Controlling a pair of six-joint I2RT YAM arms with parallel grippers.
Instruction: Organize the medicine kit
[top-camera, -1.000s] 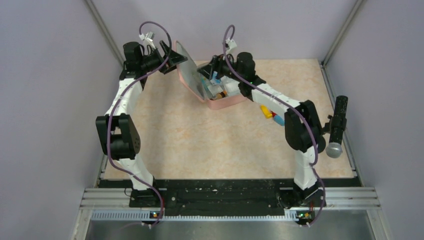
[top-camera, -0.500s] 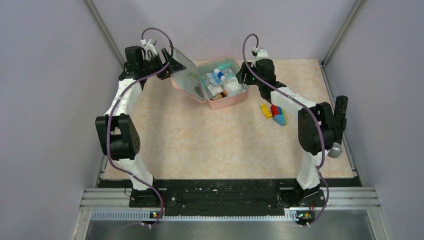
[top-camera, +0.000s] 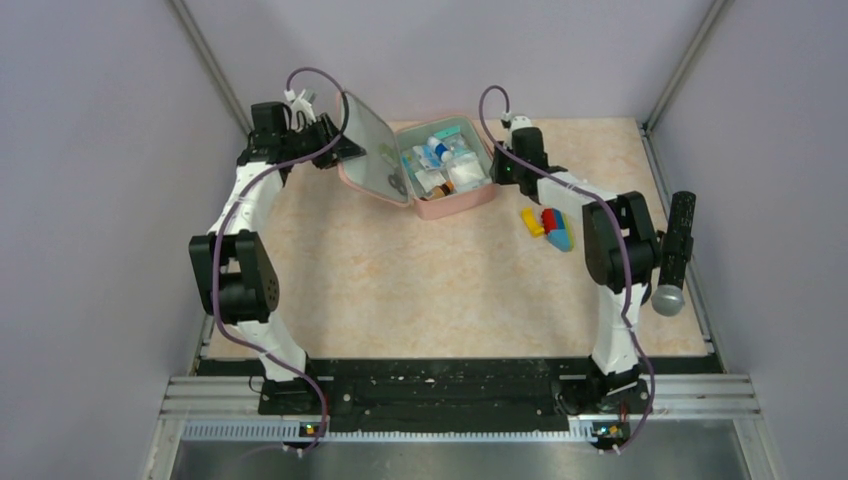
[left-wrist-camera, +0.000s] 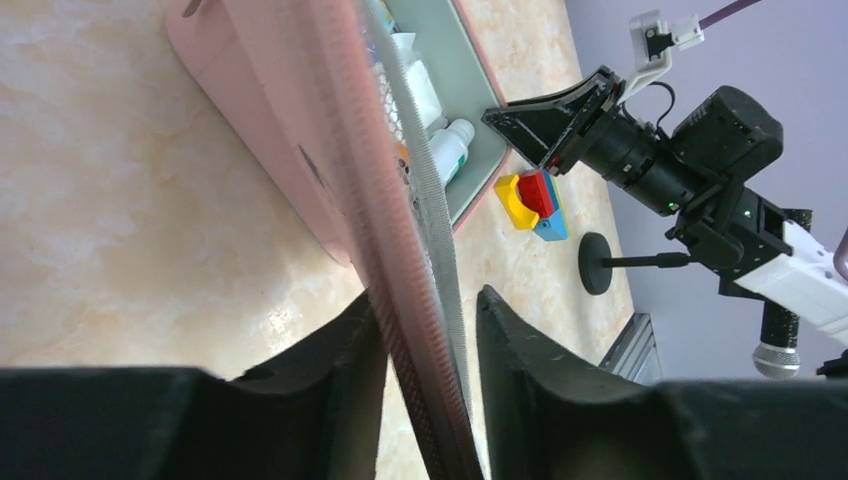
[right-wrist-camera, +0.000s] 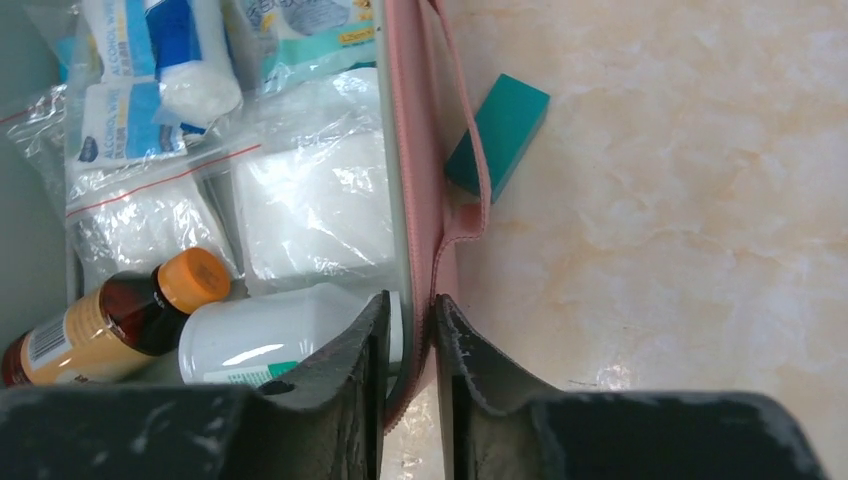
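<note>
A beige marble-patterned worktop (top-camera: 400, 280) carries a tight cluster of small plastic blocks. In it, a yellow block (top-camera: 532, 222), a red block (top-camera: 548, 219) and a blue block (top-camera: 560, 238) touch one another. A teal rectangular block (right-wrist-camera: 500, 132) lies flat, apart from them. A black microphone with a grey mesh head (top-camera: 672, 255) stands at the worktop's right edge.

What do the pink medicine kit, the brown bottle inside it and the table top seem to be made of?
The medicine kit: matte pink shell with soft rounded edges, likely faux leather or coated fabric. The brown bottle: translucent amber with a glossy orange cap; glass or plastic, unclear. The table top: beige marble pattern with faint sheen, probably printed laminate.
</note>
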